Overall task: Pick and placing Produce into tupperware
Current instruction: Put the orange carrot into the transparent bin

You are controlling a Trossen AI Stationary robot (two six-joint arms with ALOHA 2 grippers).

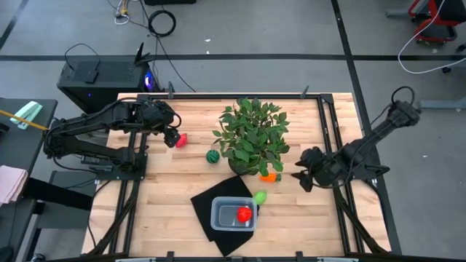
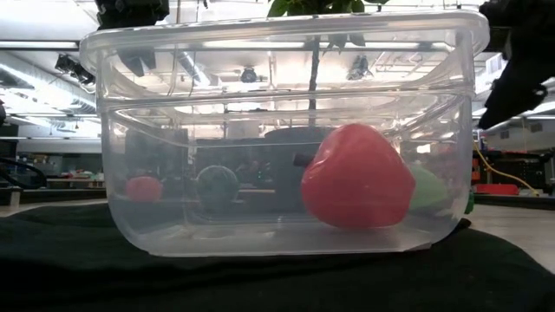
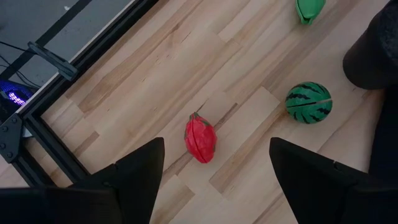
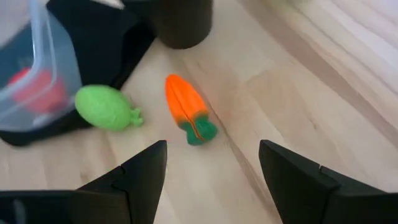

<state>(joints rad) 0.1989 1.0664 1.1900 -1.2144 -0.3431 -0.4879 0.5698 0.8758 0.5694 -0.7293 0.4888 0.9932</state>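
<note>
2 risks stand out, judged from how things lie. The larger one sits at the right gripper (image 1: 302,177), at the right of centre in the high view, its jaws spread wide and empty. The orange carrot (image 4: 188,109) lies just ahead of them but close under the potted plant (image 1: 251,135), so a reach could brush the pot or leaves, and the carrot's tapered body could roll or squirt out of a pinch across its length. The smaller risk is at the left gripper (image 1: 172,137), upper left of centre, also wide open and empty above a small red piece (image 3: 200,138); that piece looks rounded and could skid on the bare wooden table (image 1: 167,211) if the fingers close off-centre.

The tupperware (image 1: 233,215) is the biggest task thing: a clear rectangular tub with rounded corners, standing on a black mat (image 1: 207,200) at lower centre of the high view. 1 red fruit (image 1: 244,214) already rests inside, towards its right end. The dark green striped ball (image 1: 212,156) lies left of the plant's pot. The light green piece (image 1: 259,196) touches or nearly touches the tub's upper right corner; I cannot tell which. 5 pieces remain outside.
</note>
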